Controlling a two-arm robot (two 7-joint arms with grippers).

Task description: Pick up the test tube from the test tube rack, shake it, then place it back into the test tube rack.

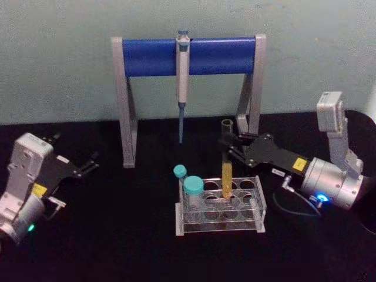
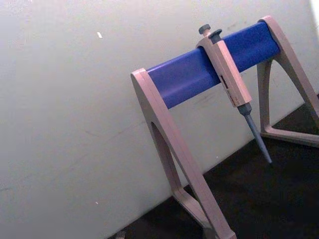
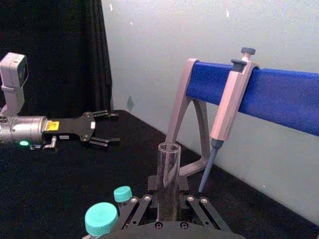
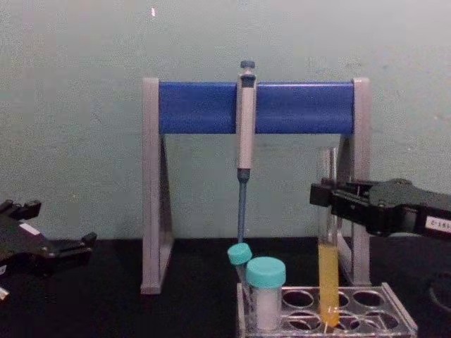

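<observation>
At rack (image 1: 221,228), one tube (image 1: 227,174), tool (image 1: 225,147) apparently clasping

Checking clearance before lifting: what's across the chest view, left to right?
Black left hand, pipette stand's grey left leg, grey pipette, teal-capped white vial, clear glass test tube with yellow liquid, stand's grey right leg; black right hand reaches across it to the tube.

No legible text; white label (image 4: 438,224) on right pincer (image 4: 325,198) blurred

Yellow-orange liquid tints the clear test tube (image 1: 227,173); the test tube rack (image 1: 261,207) is clear. Vial (image 1: 193,195) and thin tube (image 1: 180,171) have teal caps. The pipette stand (image 1: 153,57) is blue and grey.
</observation>
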